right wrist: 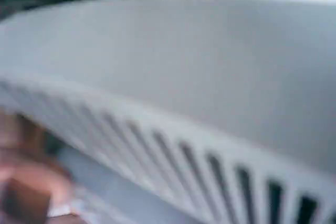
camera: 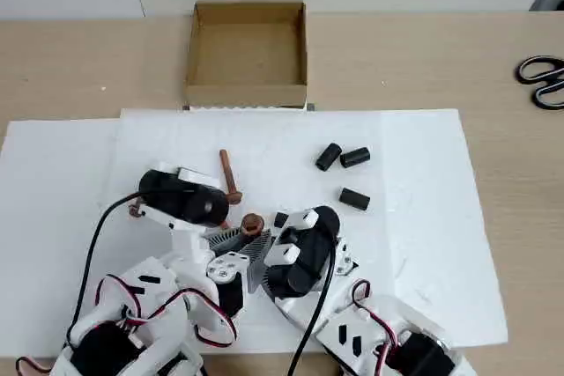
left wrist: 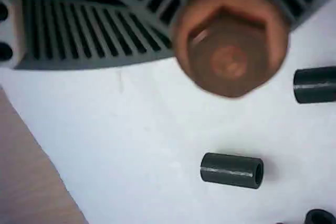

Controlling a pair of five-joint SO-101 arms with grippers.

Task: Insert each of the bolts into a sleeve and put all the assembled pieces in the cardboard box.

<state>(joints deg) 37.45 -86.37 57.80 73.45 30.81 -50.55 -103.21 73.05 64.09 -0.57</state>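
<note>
High view puts the cardboard box [camera: 247,92] at 12 o'clock on the table [camera: 70,59], open-topped and right at the far edge of the white sheet [camera: 423,270]. Near the sheet's middle my left gripper [camera: 244,233] is pinching a bolt [camera: 253,223]. In the left wrist view its hexagon head [left wrist: 231,59] faces the camera, with the grey ribbed fingers [left wrist: 94,35] closed in behind it. The right gripper [camera: 261,257] sits at 5 o'clock of that bolt, close against the left one, and I cannot tell whether its pincer is spread or pressed together. A second bolt [camera: 228,173] lies loose on the sheet at 11 o'clock of the held one. Out at 2 o'clock, a sleeve [camera: 328,157] lies just beside a second sleeve [camera: 355,158]. A third sleeve [camera: 354,199] lies apart at their 6 o'clock. Scissors [camera: 542,81] rest at the table's 2 o'clock edge.
</note>
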